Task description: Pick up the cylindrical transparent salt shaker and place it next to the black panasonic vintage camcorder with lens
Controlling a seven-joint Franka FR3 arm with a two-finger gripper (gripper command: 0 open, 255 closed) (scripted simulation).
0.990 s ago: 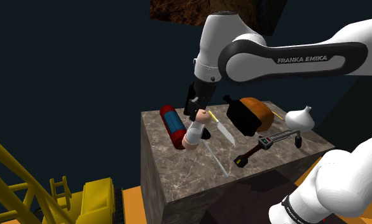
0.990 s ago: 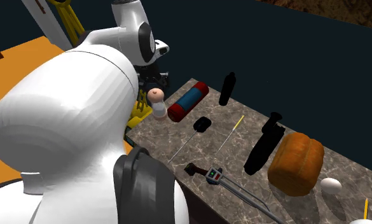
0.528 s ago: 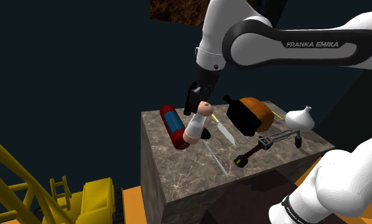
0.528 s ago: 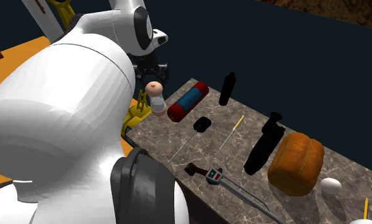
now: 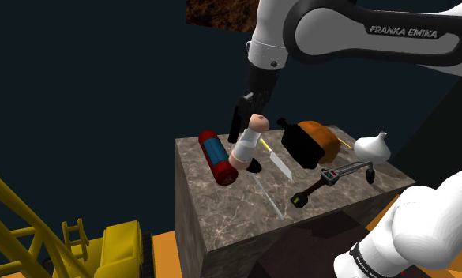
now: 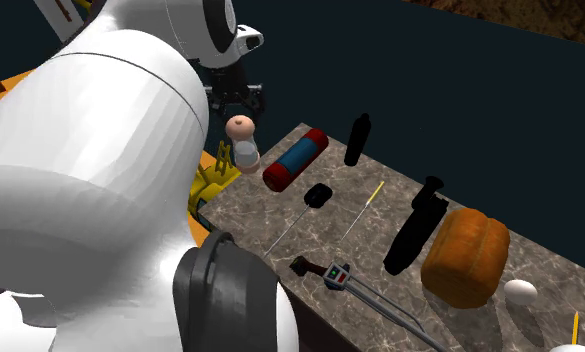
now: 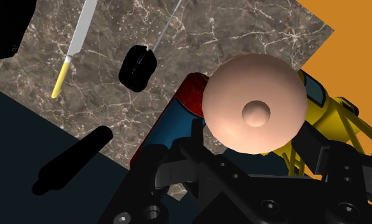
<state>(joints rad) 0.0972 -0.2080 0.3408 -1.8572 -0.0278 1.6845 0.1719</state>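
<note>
Jaws are clenched on the salt shaker (image 5: 247, 142), pale rounded cap up and body tilted. It hangs clear of the counter (image 5: 221, 215), over the end at the shoulder view's left, just above the red and blue cylinder (image 5: 215, 156). So I call the pick done; the carry and the set-down are left. The black camcorder (image 5: 300, 145) lies off to that view's right, beside an orange lump (image 5: 322, 134). A knife (image 5: 279, 163) lies on its near side, so I judge I'll need a bare patch by the camcorder
</note>
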